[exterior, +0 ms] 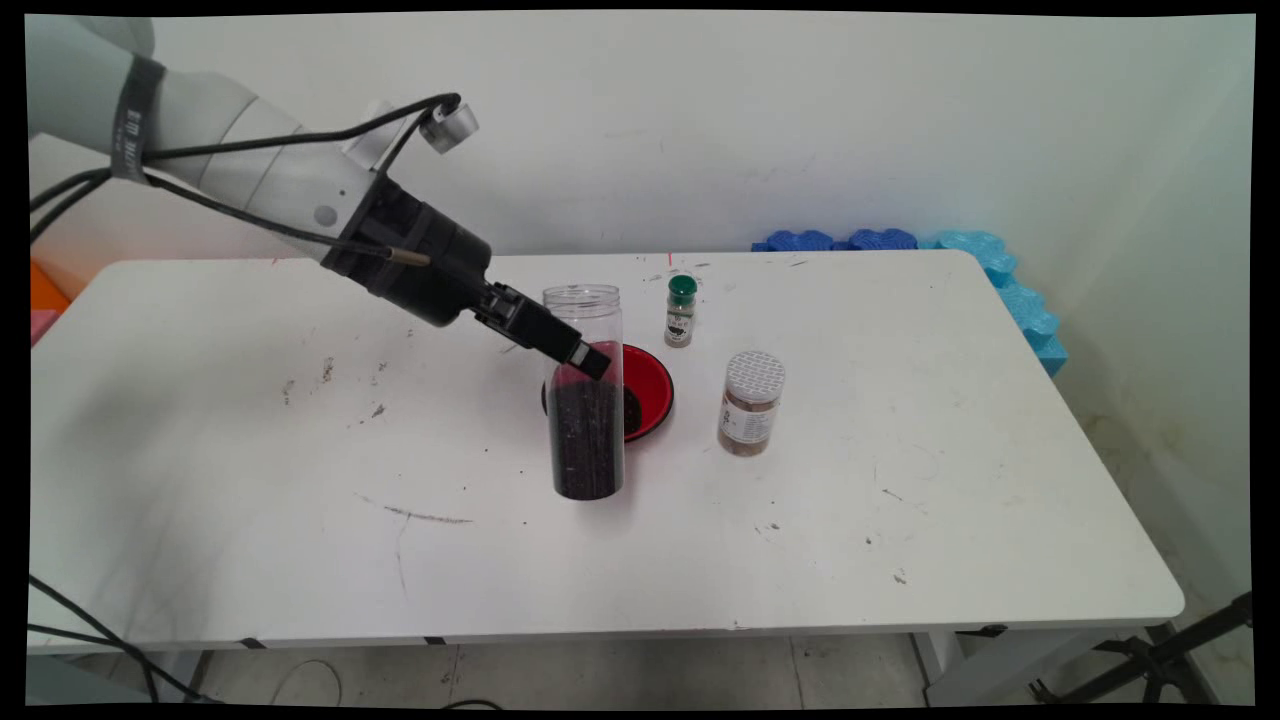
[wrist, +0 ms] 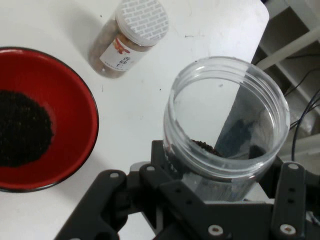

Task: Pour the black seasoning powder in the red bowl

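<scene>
Gripper (exterior: 585, 358) clamped on clear open-topped jar (exterior: 585, 400) of dark granules, standing on table (exterior: 250, 450) beside red bowl (exterior: 650, 385); white-capped spice jar (exterior: 750, 402) nearby.

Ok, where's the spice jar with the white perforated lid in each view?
Main view: spice jar stands right of centre, right of the red bowl.
Hand view: spice jar lies at top centre, up and right of the red bowl.
Shared landmark: the red bowl holding dark grains.
</scene>
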### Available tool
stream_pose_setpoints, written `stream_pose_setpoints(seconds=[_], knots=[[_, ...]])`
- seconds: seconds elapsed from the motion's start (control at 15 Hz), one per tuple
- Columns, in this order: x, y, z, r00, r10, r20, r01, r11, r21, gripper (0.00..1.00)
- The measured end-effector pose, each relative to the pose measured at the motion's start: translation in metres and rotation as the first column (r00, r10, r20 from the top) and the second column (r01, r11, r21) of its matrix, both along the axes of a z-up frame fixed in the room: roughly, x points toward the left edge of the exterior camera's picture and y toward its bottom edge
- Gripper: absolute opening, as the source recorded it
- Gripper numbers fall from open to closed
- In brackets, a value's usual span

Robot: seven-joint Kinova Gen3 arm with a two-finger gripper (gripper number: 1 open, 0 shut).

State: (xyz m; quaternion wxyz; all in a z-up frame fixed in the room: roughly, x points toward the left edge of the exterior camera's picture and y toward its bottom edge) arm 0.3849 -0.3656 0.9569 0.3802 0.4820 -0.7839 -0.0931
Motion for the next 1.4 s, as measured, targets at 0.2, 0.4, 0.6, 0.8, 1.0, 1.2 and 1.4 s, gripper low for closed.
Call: stream_pose_setpoints(seconds=[0.2, 0.4, 0.6, 0.8, 1.0, 1.2, 1.4], knots=[[0.003, -0.004, -0.003, 0.996, 0.085, -0.038, -0.081, 0.993, 0.087, 0.00], [0.004, -0.005, -0.005, 0.986, 0.153, -0.062, -0.141, 0.976, 0.164, 0.00], [0.006, -0.008, -0.008, 0.967, 0.242, -0.084, -0.215, 0.945, 0.247, 0.00], [0.010, -0.013, -0.013, 0.919, 0.380, -0.105, -0.320, 0.875, 0.363, 0.00], [0.013, -0.017, -0.019, 0.866, 0.488, -0.107, -0.391, 0.795, 0.463, 0.00], [0.016, -0.020, -0.024, 0.807, 0.583, -0.098, -0.444, 0.707, 0.551, 0.00], [0.018, -0.022, -0.029, 0.766, 0.638, -0.081, -0.470, 0.641, 0.606, 0.00]])
